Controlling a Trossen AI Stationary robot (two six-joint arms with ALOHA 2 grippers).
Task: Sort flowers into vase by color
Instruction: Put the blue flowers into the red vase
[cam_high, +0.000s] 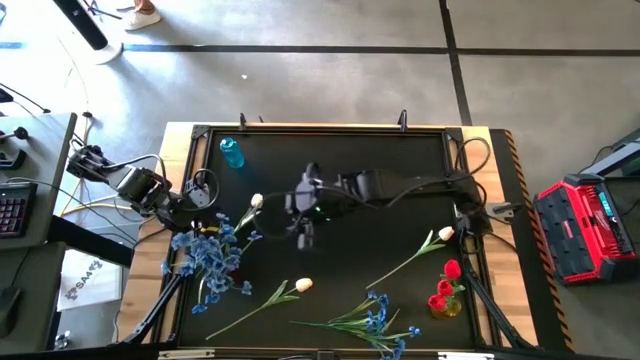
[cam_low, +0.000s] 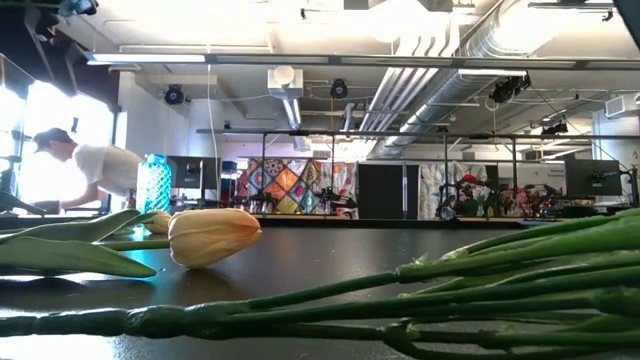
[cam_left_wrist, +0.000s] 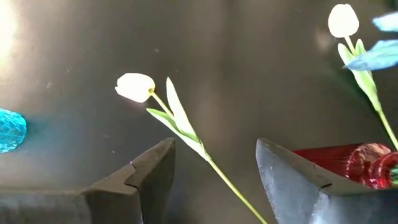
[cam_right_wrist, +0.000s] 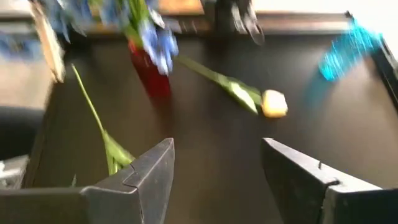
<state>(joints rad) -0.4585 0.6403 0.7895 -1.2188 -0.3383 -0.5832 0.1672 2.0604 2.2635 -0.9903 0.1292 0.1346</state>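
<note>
Black matting covers the table (cam_high: 400, 170), which sits on a grey concrete floor with a red case (cam_high: 585, 232) beside its right edge. Along the near edge lies a blue spray (cam_high: 375, 322) on long green stems, and just behind it, left of centre, a cream tulip (cam_high: 302, 285) on its side. Near the near-right corner a yellow vase (cam_high: 447, 303) holds red tulips (cam_high: 446, 282), with another cream tulip (cam_high: 444, 234) lying just behind it, stem running toward the centre. By the left edge a red vase (cam_left_wrist: 348, 163) holds a mass of blue blossoms (cam_high: 208, 255); a third cream tulip (cam_high: 256, 201) lies beside it toward the middle. The left gripper (cam_high: 203, 189) hovers at the left edge over that tulip's stem, fingers spread wide and empty. The right gripper (cam_high: 304, 195) reaches to mid-table, its fingers also wide apart, holding nothing. Toward the far-left corner stands an empty blue vase (cam_high: 231, 152). Beyond the table, a person in a white shirt (cam_low: 98, 168) bends forward in the room.
</note>
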